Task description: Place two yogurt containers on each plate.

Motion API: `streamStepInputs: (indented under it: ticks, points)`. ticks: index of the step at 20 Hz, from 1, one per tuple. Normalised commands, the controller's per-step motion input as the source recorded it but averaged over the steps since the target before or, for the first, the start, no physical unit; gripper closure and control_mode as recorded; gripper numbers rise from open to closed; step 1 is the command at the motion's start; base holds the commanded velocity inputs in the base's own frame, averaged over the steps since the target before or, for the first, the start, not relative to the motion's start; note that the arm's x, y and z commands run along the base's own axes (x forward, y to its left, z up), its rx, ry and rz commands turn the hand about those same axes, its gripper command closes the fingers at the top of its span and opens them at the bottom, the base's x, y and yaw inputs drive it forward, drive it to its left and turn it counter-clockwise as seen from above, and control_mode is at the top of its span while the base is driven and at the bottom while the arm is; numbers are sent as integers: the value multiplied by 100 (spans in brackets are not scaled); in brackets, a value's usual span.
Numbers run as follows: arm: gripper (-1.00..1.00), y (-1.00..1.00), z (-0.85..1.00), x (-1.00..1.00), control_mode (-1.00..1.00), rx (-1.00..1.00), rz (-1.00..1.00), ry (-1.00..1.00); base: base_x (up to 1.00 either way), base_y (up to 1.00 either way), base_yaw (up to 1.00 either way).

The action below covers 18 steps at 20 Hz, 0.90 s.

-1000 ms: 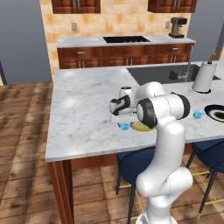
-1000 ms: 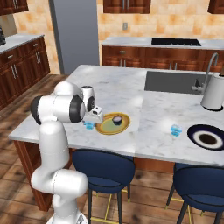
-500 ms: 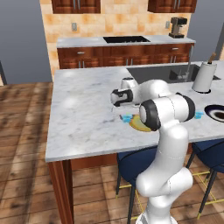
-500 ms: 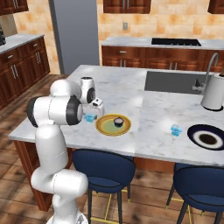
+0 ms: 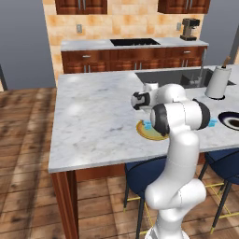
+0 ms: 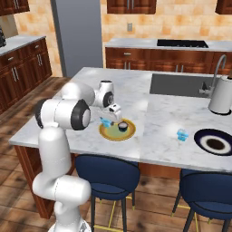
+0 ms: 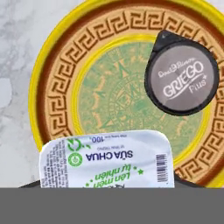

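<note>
My gripper [image 6: 109, 118] hangs over the left rim of the golden-yellow plate [image 6: 129, 134], shut on a pale-blue yogurt container [image 6: 106, 122]. In the hand view that container's white printed lid [image 7: 105, 159] sits between my fingers and hides the near rim of the golden-yellow plate [image 7: 57, 74]. The dark round yogurt cup [image 7: 181, 78] stands on this plate, right of its green centre, apart from the held tub. From the left base view the held container [image 5: 147, 125] is at the plate's [image 5: 156, 135] far-left edge. Another pale-blue container [image 6: 182, 134] rests on the counter beside the black plate [image 6: 215, 143].
A tall white cylinder with a brown stick [image 6: 222, 95] stands behind the black plate, next to the sink [image 6: 181, 84] and its tap. Blue stools [image 6: 106, 174] line the counter's near edge. The marble left of the golden-yellow plate is bare.
My gripper closed on the pale-blue container that stood on the counter left of the golden-yellow plate and carried it rightward over the plate's rim.
</note>
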Motion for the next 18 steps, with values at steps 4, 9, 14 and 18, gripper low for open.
streamStepInputs:
  ticks: [4, 9, 14, 18]
  points:
    - [100, -3, -7, 2, -100, 0, -40, 23, 0, 0, 0]
    - [100, -9, -18, 24, -100, -4, -30, 10, 0, 0, 0]
    - [100, -4, -28, 8, -100, -2, -9, -1, 0, 0, 0]
    - [100, 0, -34, 0, -100, 0, -4, 0, 0, 0, 0]
